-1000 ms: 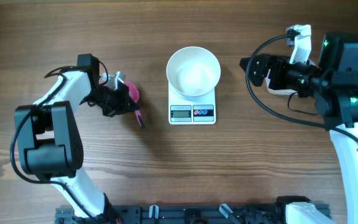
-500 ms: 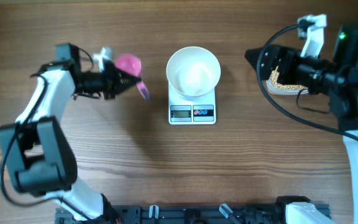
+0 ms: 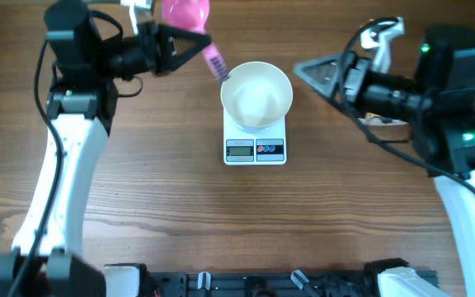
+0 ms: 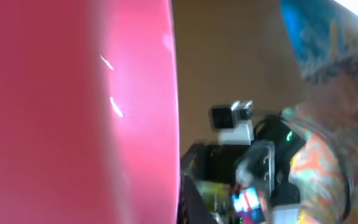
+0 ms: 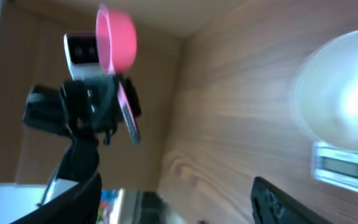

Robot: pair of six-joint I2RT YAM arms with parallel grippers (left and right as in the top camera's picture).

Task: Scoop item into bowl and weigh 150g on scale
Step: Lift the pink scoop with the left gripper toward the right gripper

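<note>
Bowl (image 3: 256,95): white, seated on the scale (image 3: 255,151), its inside plain white. It lies between the two pincers, well below the tips of each. The scale's display strip sits on the edge turned away from both pincers. Its digits are too small to read, and no brand name is legible.

Left pincer (image 3: 190,48): clamped on the handle of the pink scoop (image 3: 186,11), which it holds clear of the table. The scoop's cup sits beside the fingers, on the side away from the bowl. The handle's free end pokes past the fingertips and, seen from overhead, overlaps the bowl's left rim. They do not touch. The left wrist view is blurred, with pink filling half of it.

Right pincer (image 3: 308,73): jaws apart, nothing between them. The right wrist view shows the two fingers wide, with bare wooden table (image 3: 138,206) in the gap. The tips point at the bowl's right rim, high above it.
</note>
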